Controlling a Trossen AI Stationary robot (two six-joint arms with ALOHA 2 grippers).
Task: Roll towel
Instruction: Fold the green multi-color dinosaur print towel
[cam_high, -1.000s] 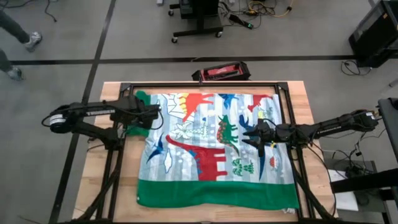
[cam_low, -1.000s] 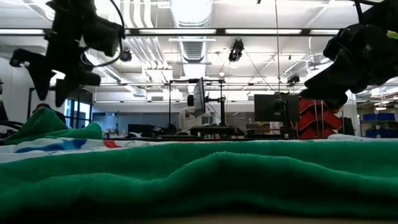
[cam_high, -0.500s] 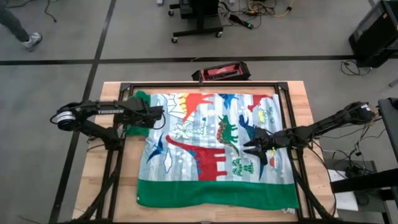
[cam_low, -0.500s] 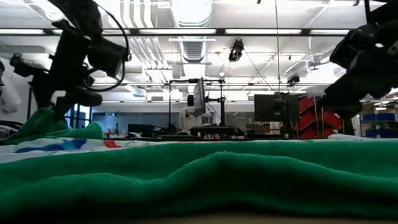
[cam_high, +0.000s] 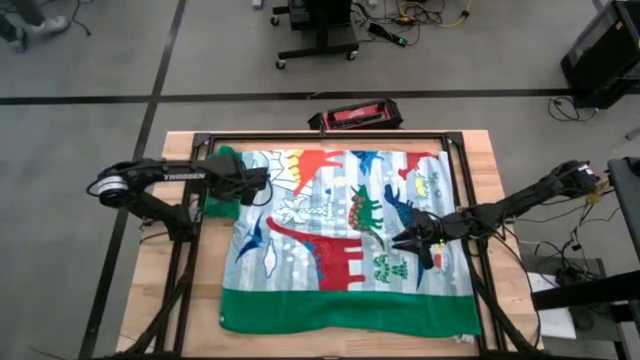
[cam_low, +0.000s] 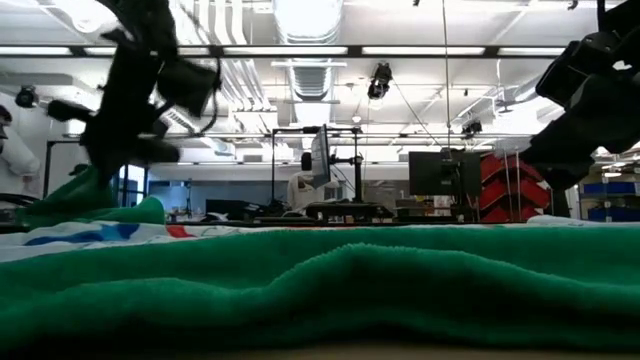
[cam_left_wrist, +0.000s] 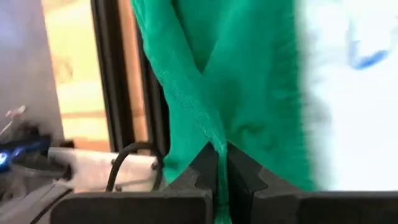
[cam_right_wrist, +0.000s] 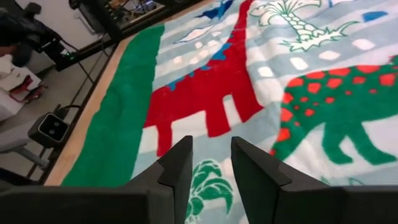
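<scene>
Pinching towel (cam_left_wrist: 205, 87) green edge, left fingers (cam_left_wrist: 219, 180); right fingers (cam_right_wrist: 211, 171) apart (hovering).

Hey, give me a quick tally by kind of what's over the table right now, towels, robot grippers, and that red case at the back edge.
Towel: 1
Grippers: 2, left gripper pinching the towel's green edge, right gripper over the print
Red case: 1
Total: 4

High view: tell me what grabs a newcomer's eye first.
The large soft dinosaur-print towel with a broad green border covers most of the table. The left claw is shut on a green fold at its left edge, and the right claw, a gap between its fingers, hovers over the print's right side.
</scene>
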